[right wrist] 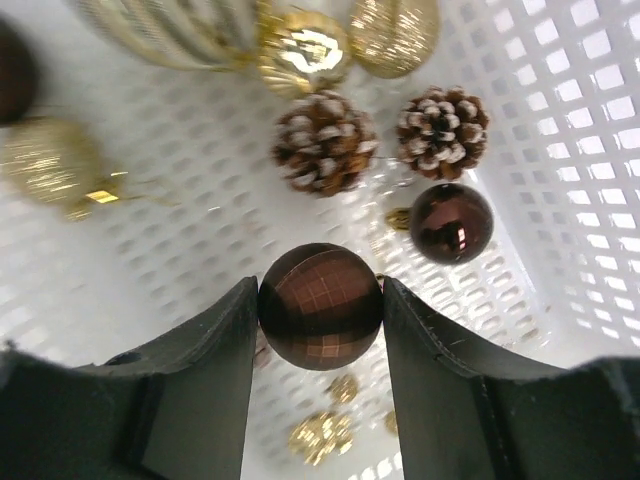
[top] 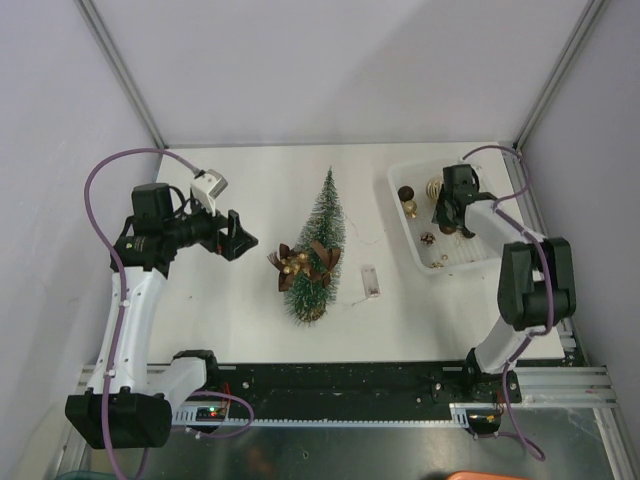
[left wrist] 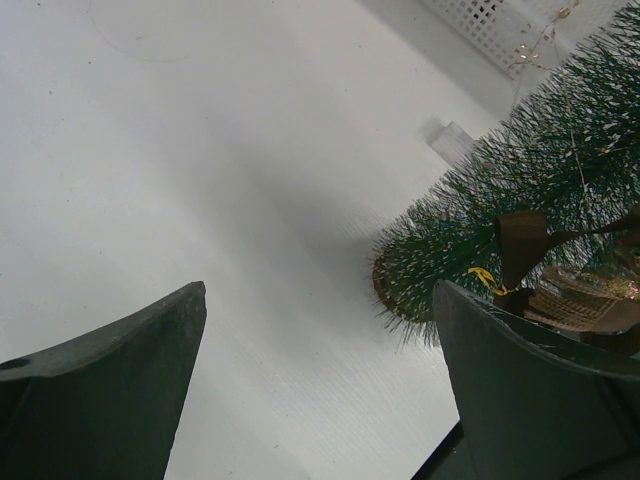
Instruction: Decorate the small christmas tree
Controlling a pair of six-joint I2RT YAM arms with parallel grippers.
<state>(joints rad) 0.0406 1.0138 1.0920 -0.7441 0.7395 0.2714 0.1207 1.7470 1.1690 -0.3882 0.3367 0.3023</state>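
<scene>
White bench (top: 215,305) carrying one small christmas tree (top: 318,235), one white plastic basket (top: 410,228) and one small clear box (top: 370,282). Two arms, one end effector each.

The tree stands upright at mid-bench, round brown base on the bench, tip up. One brown ribbon bow (top: 305,262) with gold trim sits on its lower half. The clear box lies just right of the base; the basket stands well apart at the far right.

Left end effector (top: 238,236): fingers spread wide, nothing between them, just left of the tree. Right end effector (right wrist: 320,300): lowered into the basket, fingers pressed against both sides of one faceted brown bauble (right wrist: 320,325).

Basket contents, right wrist view: two frosted pine cones (right wrist: 325,142); three brown baubles, namely the faceted one, a glossy brown bauble (right wrist: 450,222) and one cut off at the left edge; four larger gold baubles (right wrist: 305,48).

Bench surface plain white, with a black rail (top: 340,385) along its near edge. Pale lilac walls (top: 300,70) meet at aluminium posts (top: 122,75).

Small gold pieces (right wrist: 322,437) under the fingers are blurred and cannot be counted. The left wrist view cuts off the tree's tip and shows only a corner of the basket. The faceted bauble is clear of the basket floor.
</scene>
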